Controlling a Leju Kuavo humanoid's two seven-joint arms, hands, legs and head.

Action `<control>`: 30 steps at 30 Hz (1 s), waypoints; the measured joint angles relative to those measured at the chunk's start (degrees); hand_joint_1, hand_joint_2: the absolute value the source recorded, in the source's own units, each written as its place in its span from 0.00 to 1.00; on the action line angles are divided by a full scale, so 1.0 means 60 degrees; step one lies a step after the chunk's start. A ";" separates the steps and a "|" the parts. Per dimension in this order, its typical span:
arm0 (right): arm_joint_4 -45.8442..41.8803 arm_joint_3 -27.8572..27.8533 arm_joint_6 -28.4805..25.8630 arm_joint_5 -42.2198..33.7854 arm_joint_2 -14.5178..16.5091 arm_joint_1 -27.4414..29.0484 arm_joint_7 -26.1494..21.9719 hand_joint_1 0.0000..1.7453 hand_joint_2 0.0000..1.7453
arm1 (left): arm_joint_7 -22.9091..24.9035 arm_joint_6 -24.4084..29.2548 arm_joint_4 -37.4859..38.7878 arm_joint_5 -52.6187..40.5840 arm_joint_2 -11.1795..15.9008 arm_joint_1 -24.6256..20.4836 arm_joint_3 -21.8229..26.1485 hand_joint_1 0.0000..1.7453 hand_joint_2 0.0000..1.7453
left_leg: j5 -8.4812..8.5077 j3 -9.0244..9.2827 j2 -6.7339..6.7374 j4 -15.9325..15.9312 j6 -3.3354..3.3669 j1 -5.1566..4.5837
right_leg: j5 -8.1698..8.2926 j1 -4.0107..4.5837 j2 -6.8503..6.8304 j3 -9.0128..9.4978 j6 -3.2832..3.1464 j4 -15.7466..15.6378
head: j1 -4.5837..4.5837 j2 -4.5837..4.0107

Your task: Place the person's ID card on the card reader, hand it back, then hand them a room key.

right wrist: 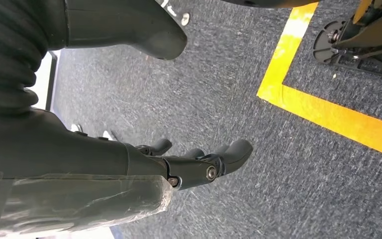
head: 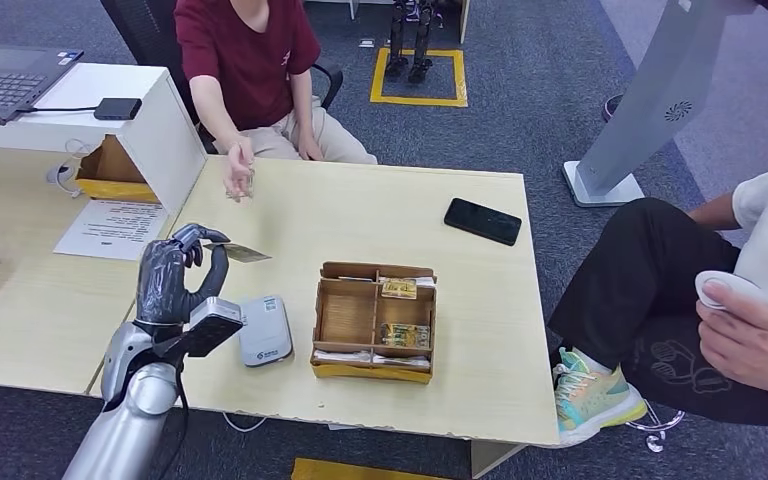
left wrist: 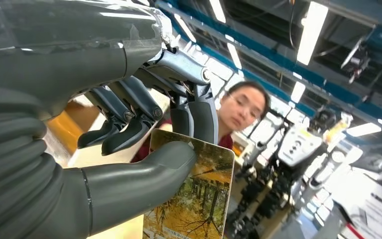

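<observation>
Closest to the lens, the left hand (left wrist: 129, 124) pinches a card (left wrist: 194, 199) between its thick thumb and darker fingers; the card's face shows autumn trees. From the head view the left hand (head: 175, 275) is raised above the table (head: 380, 215), holding the card (head: 238, 254) flat just beyond the grey card reader (head: 264, 330), toward the person's hand (head: 240, 180), which hangs open near the far edge. I judge this to be a handover step; whether the card is the ID going back or the room key, I cannot tell. Next, the arm must carry the card further forward to that waiting palm, then release. A cardboard box (head: 373, 322) with more cards sits beside the reader, and a phone (head: 482, 220) lies well apart; neither blocks the path. Hanging over carpet with yellow tape (right wrist: 323, 109), the right hand (right wrist: 199, 164) holds nothing, fingers loosely curled and apart.
</observation>
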 joint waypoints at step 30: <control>0.0000 0.0000 0.0082 0.0781 0.0000 -0.0125 0.0056 0.00 1.00 | 0.0128 0.0701 0.4675 -0.0360 0.0186 -0.3329 0.1989 1.00 1.00 | 0.0033 -0.0027 -0.0005 0.0001 -0.0015 0.0007 | 0.0030 0.0008 -0.0012 -0.0033 -0.0017 0.0012 | 0.0000 0.0000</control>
